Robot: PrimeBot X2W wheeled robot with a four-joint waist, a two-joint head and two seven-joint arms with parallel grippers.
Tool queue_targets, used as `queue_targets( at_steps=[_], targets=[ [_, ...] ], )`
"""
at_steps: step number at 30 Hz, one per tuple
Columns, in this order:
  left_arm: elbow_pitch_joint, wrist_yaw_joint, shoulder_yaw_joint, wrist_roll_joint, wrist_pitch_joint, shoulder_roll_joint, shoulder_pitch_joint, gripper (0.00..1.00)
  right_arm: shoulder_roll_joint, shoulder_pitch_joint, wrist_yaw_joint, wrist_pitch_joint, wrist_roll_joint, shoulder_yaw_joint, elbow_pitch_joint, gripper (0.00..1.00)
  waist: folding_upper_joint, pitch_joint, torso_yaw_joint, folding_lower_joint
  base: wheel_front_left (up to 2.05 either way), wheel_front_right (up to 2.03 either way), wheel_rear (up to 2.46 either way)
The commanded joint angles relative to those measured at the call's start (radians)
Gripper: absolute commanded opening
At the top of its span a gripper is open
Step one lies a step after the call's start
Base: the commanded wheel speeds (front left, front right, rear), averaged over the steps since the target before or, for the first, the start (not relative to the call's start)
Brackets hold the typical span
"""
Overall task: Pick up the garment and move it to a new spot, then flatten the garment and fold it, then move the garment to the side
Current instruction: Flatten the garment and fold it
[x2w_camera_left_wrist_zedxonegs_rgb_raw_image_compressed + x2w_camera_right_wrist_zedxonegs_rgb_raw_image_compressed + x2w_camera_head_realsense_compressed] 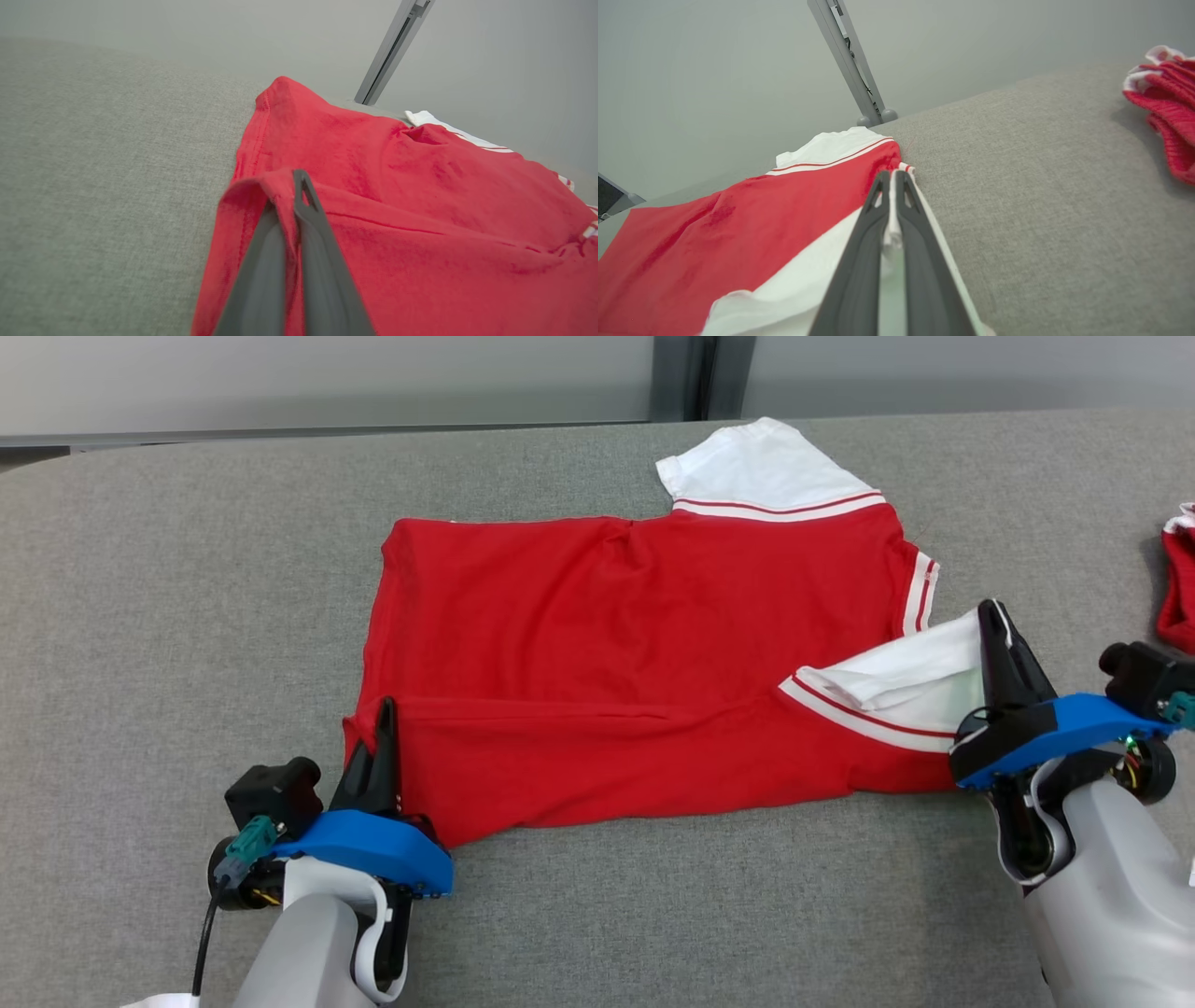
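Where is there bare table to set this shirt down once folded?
The widest bare table lies left of the red shirt. A narrower patch sits between it and the second red garment. The left gripper and right gripper crowd the near edge.

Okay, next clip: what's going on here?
The robot is folding a red T-shirt with white striped sleeves, spread on the grey fabric-covered table. The left gripper is shut on the shirt's near hem corner; the right gripper is shut on the near white sleeve. The near edge looks turned over. Another red-and-white garment lies far right.
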Motion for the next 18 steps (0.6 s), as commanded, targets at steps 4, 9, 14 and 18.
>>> queue_targets(
  at_steps=[4,9,14,18],
  targets=[
    [-0.006,0.026,0.021,0.026,-0.004,0.001,-0.025,1.00,-0.002,-0.042,0.000,-0.025,-0.039,0.016,0.002,1.00,0.0000,0.004,0.000,-0.0002,0.00,0.00,0.00],
    [-0.115,0.080,0.067,0.098,-0.004,0.001,0.026,1.00,-0.008,0.020,0.000,-0.029,-0.170,-0.031,-0.106,1.00,0.0000,-0.010,0.002,-0.0002,0.00,0.00,0.00],
    [-0.193,0.113,0.081,0.167,-0.004,0.000,0.119,1.00,0.039,0.123,0.000,-0.029,-0.299,-0.068,-0.204,1.00,0.0000,-0.049,-0.004,-0.0002,0.00,0.00,0.00],
    [-0.207,0.118,0.068,0.200,-0.004,0.001,0.196,1.00,0.075,0.228,0.000,-0.029,-0.359,-0.068,-0.232,1.00,0.0000,-0.096,-0.011,-0.0002,0.00,0.00,0.00]
  ],
)
